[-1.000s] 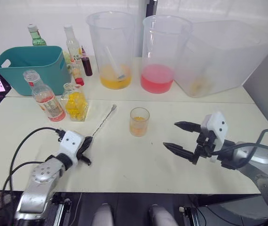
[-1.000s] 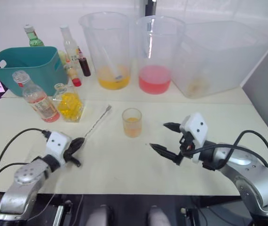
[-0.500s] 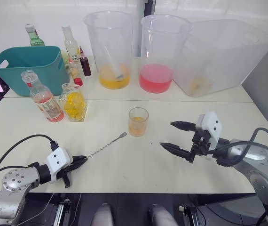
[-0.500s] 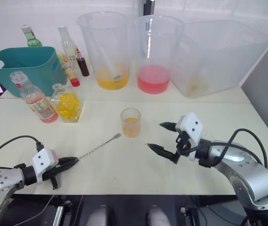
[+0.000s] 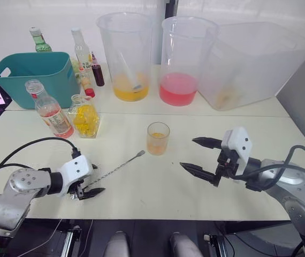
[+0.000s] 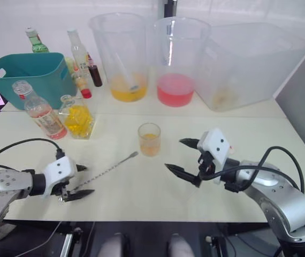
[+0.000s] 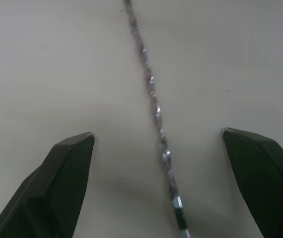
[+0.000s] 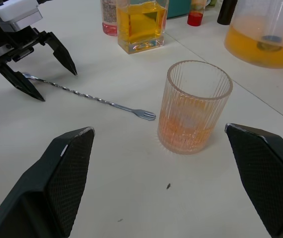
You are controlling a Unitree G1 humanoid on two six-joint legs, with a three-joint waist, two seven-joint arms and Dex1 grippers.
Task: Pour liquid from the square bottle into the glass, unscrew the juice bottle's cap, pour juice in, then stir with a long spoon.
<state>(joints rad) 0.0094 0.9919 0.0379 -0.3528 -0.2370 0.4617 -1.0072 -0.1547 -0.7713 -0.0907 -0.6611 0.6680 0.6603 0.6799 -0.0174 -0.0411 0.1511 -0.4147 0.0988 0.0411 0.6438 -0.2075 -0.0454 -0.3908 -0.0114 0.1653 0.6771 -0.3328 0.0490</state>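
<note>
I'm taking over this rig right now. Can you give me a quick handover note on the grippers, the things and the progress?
Left gripper: open, straddling the spoon's handle end, which lies flat on the table.
Right gripper: open, empty, beside the glass.
Glass holds orange-pink drink. Square bottle and uncapped juice bottle stand back left.
Done: pouring, it seems.
Left: grasp spoon, stir.

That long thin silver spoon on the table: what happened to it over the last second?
The long thin silver metal spoon swung round to point at the small clear glass. The left gripper, earlier closed on its handle end, now stands open astride it. The right gripper stayed open, and the glass and bottles kept their places.
</note>
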